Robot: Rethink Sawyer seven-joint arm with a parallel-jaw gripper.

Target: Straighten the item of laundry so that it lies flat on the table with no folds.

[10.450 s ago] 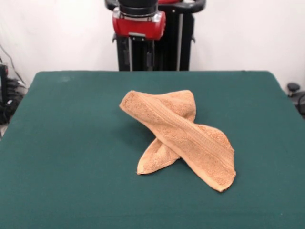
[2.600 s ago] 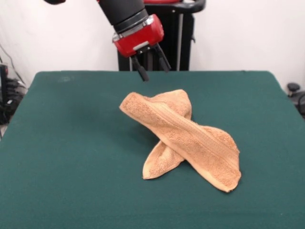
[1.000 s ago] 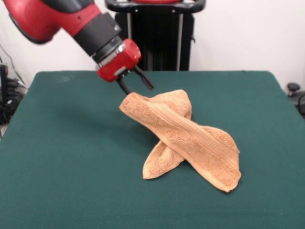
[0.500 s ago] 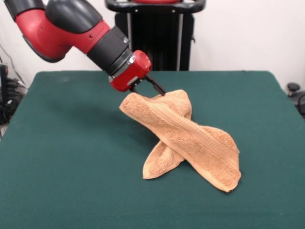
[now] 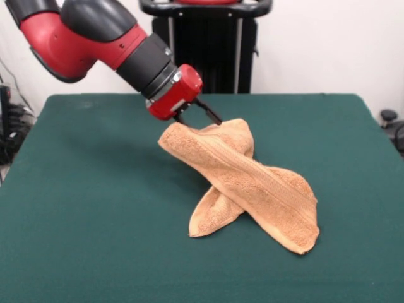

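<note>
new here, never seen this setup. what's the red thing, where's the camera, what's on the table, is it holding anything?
The red and black thing is a robot arm; the part at its tip is its hand. There is one picture of this moment, taken by a camera across the table that looks back at the robot. The table has a dark green cloth top. On it lies one orange-tan towel, folded over itself so that two strips cross. The hand reaches down at a slant to the towel's far folded edge. Its dark fingers are spread and sit at that edge, not closed on it, so nothing is held yet.
</note>
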